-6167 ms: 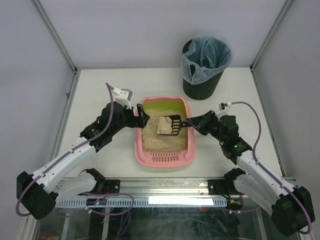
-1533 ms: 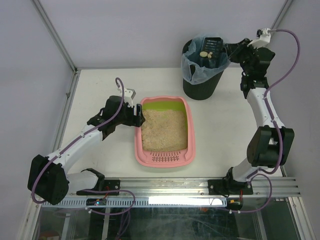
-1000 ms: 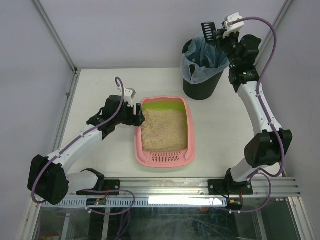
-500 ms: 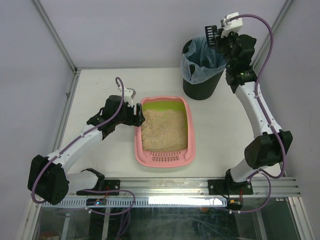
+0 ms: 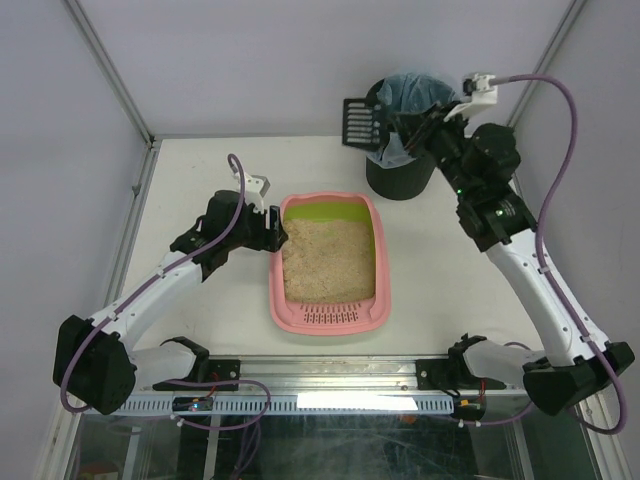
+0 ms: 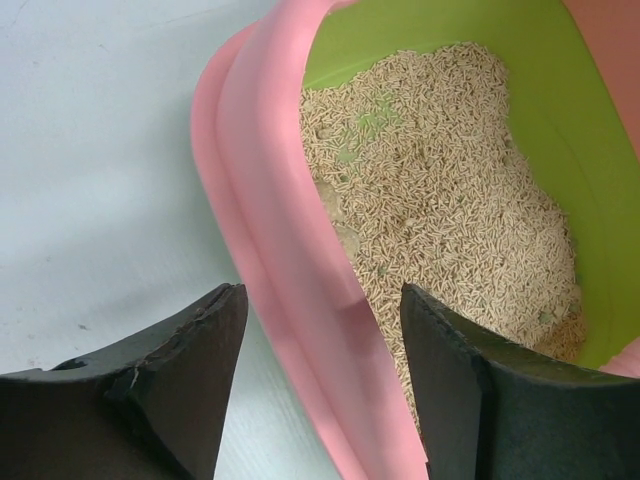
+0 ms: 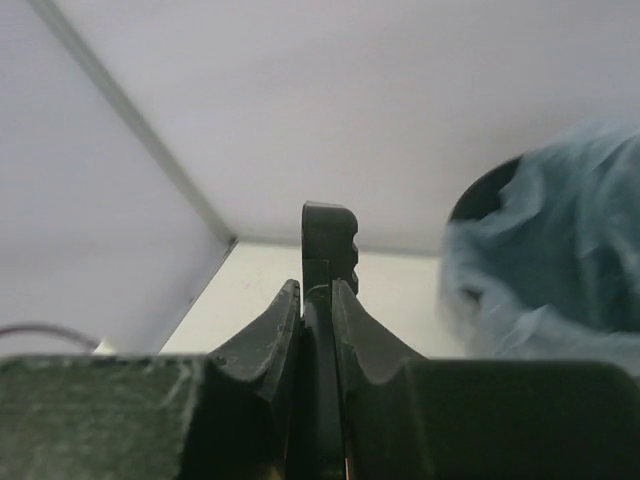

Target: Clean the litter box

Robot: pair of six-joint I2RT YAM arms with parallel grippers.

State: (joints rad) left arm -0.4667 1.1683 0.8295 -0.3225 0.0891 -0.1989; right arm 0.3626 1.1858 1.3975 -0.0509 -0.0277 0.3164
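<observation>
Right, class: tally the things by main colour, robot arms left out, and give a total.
Pink: 1, litter box
Black: 2, scoop and bin
Bluish: 1, bin bag
Total: 4

Layout from above. The litter box (image 5: 330, 320) sits mid-desk (image 5: 200, 170), its slotted rim at the near end and litter (image 5: 325, 260) inside. The bin (image 5: 400, 182) stands behind it to the right, apart. The left tool (image 5: 275, 232) straddles the box's left wall near the far corner. The right tool (image 5: 410, 130), over the bin's left rim, grips the scoop (image 5: 357, 122), which projects left of the bin above the desk.
</observation>
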